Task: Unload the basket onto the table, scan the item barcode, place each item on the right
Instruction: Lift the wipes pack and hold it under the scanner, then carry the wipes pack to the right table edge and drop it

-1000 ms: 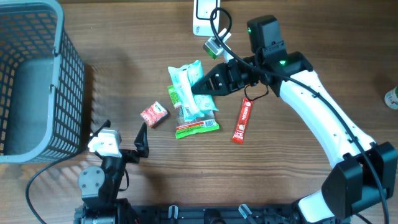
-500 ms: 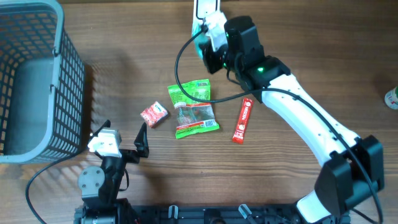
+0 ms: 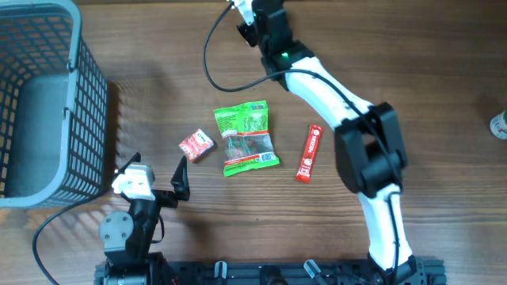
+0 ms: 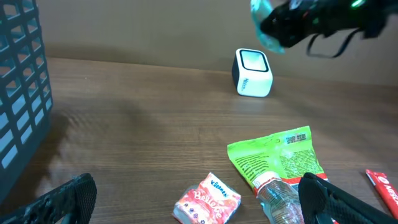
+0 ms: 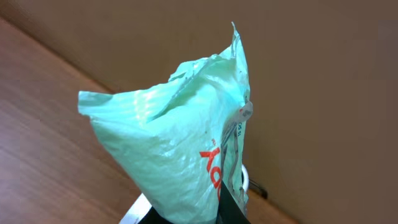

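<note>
Right gripper (image 4: 280,28) is clamped tight on a pale green packet (image 5: 180,143), holding it in the air just over the white scanner (image 4: 254,73). Left gripper (image 3: 156,170) gapes wide with nothing in it, near the basket (image 3: 87,95) and well apart from the packet.

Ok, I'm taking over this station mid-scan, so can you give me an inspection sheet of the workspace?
Surface: wooden table, no spills seen.
Job's things: pale green packet held in the air near the white scanner.
Clutter: green snack bag, small pink packet, red stick pack lying flat; grey basket at left.
Grippers: left gripper open, empty; right gripper shut on the pale green packet.
Cables: black cable loops beside the right arm.
Surroundings: brown wall; green-and-white object at right edge, cut off.
</note>
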Robot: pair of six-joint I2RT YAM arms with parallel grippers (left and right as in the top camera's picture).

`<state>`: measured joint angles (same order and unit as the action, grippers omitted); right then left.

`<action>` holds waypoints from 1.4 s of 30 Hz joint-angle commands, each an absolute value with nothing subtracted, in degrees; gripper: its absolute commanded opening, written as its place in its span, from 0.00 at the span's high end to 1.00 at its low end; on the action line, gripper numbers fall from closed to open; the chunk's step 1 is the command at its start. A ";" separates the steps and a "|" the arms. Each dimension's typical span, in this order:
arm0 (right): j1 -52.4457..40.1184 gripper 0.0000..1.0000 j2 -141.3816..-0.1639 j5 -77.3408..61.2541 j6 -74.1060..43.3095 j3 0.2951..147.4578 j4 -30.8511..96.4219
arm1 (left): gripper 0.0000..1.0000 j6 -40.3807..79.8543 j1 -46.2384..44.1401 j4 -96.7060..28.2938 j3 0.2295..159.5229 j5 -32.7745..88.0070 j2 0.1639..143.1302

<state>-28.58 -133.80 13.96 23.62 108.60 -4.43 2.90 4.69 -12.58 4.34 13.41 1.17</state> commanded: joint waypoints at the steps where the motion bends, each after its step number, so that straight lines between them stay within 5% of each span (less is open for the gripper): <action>1: -28.32 0.96 -139.98 17.54 29.36 112.75 -8.05 | 0.00 3.46 4.99 -12.38 3.97 13.91 0.93; 21: -28.56 0.96 -143.06 21.65 38.83 112.77 -11.88 | 0.00 3.46 4.99 -12.38 3.97 13.91 0.93; 29: -25.19 0.96 -141.12 52.53 44.60 112.79 -4.80 | 0.00 3.46 4.99 -12.38 3.97 13.89 0.93; 36: -11.84 0.96 -138.41 61.69 23.99 112.77 21.39 | 0.00 3.46 4.99 -12.38 3.97 13.91 0.93; 42: 3.31 0.96 -138.41 51.79 5.85 112.77 38.15 | 0.00 3.46 4.99 -12.38 3.97 13.91 0.93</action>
